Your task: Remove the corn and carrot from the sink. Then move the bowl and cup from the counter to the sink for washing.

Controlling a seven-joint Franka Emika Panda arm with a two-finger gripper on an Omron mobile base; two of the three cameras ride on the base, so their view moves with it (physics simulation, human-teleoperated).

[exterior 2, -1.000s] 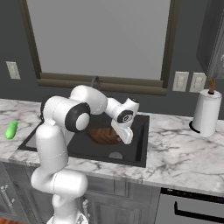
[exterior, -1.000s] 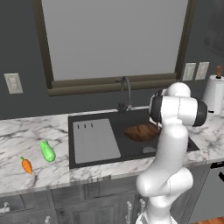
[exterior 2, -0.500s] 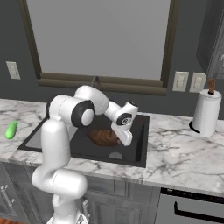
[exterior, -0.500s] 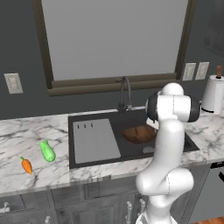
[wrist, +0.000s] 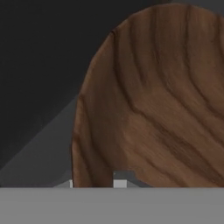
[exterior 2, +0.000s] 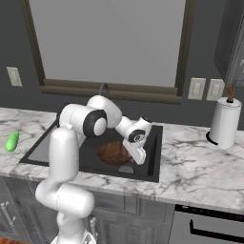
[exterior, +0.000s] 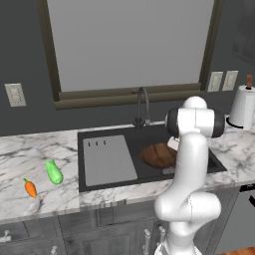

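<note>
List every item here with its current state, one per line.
Bowl: upright in the sink, at the gripper.
Corn: lying on the counter, left of the sink.
Carrot: lying on the counter beside the corn.
Gripper: down in the sink; jaws' state unclear.

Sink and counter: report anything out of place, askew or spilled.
Nothing stands out. The bowl lies in the sink, with no spill or damage visible. The corn and carrot lie apart on the counter left of the sink. The gripper is at the bowl's rim.
</note>
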